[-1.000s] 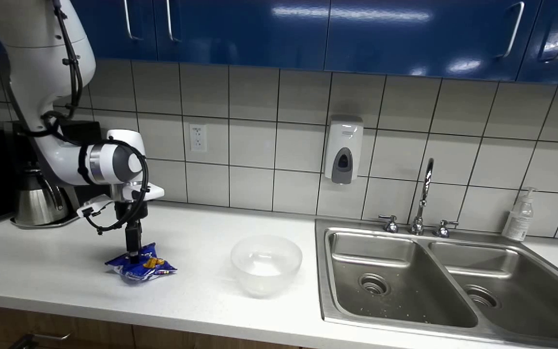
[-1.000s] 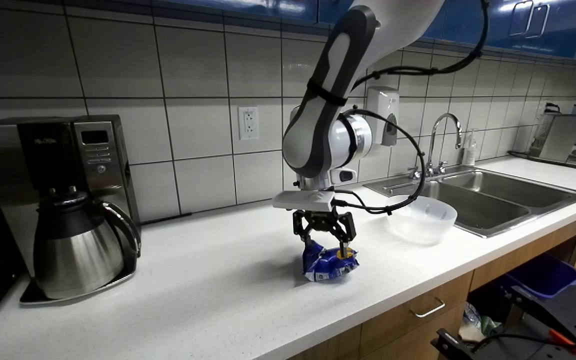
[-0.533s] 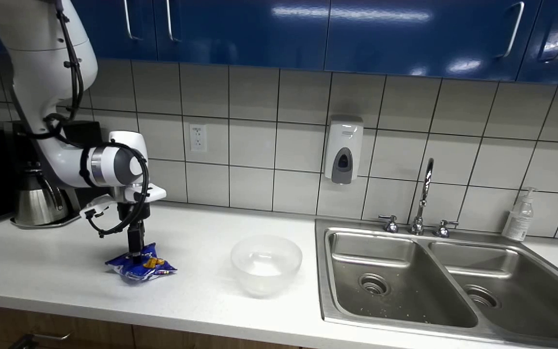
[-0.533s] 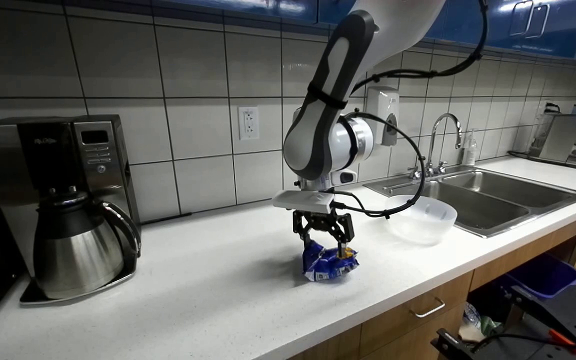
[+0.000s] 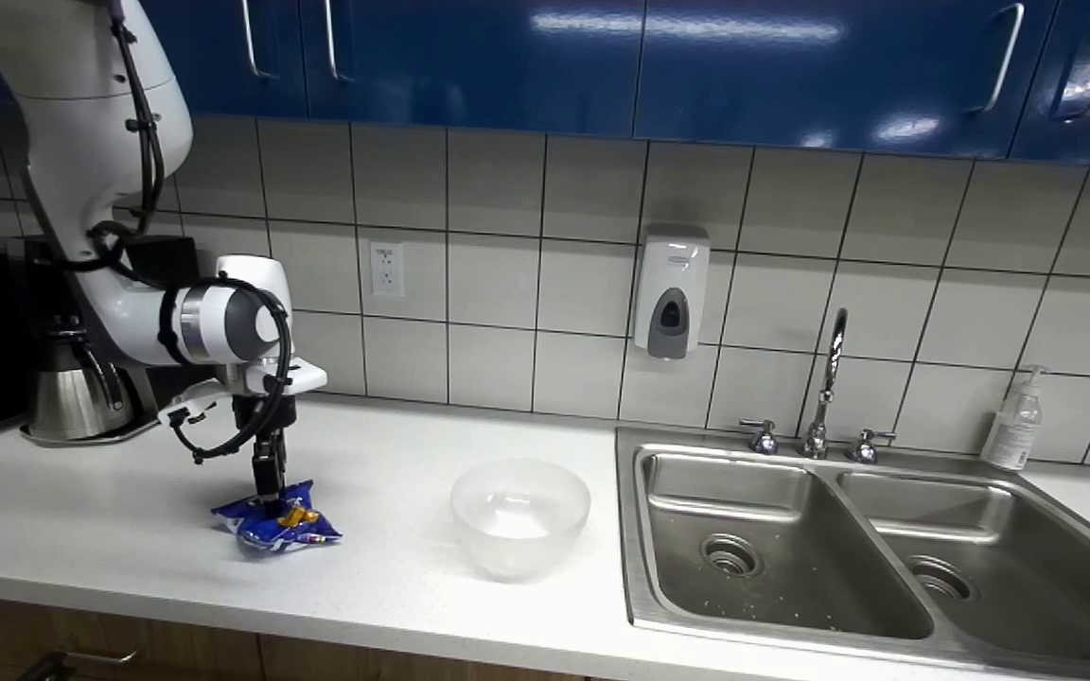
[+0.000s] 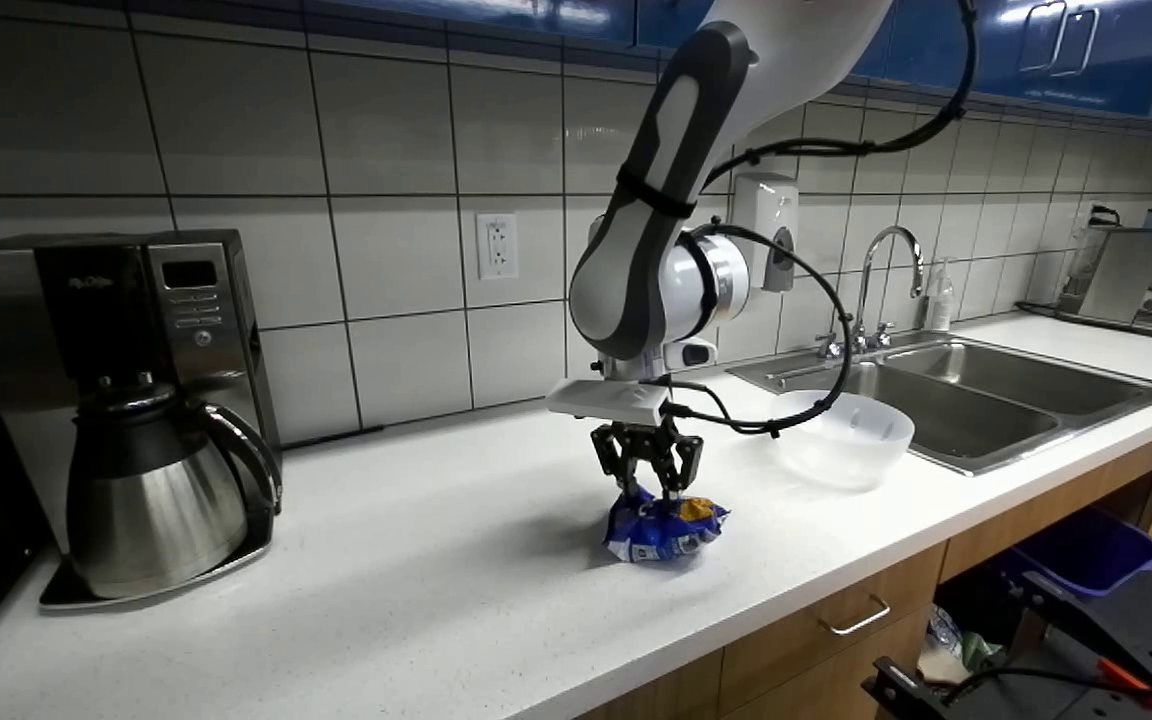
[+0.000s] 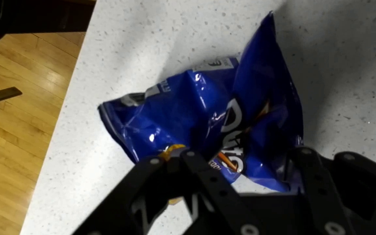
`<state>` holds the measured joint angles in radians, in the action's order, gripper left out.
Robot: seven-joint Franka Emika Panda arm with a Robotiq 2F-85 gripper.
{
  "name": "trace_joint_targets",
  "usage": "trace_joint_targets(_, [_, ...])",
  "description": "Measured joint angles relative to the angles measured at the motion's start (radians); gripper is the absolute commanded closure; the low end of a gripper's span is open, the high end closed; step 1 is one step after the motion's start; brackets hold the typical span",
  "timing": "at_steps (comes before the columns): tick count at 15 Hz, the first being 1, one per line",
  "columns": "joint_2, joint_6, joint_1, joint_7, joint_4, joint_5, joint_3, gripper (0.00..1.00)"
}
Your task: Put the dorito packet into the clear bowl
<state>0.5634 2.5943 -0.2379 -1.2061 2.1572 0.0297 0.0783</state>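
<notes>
The black two-fingered pincer pinched the glossy blue dorito packet on the white counter, and the round translucent bowl stood between packet and steel double sink, so any carry would likely run sinkward.

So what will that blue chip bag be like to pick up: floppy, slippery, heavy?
Probably floppy: the blue chip bag creases and buckles where the gripper pinches it. It could be a little slippery, since its film shines with bright highlights. It's likely light for its size, looking like a puffy snack packet, though its contents are hidden.
</notes>
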Motion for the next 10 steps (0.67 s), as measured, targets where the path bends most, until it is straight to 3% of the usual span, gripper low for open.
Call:
trace_joint_targets(3, [0.0, 0.0, -0.002, -0.013, 0.0, 0.0, 0.001, 0.95])
trace_joint_targets(7, [-0.001, 0.0, -0.016, -0.034, 0.0, 0.0, 0.015, 0.95])
trace_joint_targets(10, [-0.016, 0.001, -0.026, -0.043, -0.001, 0.002, 0.031, 1.0])
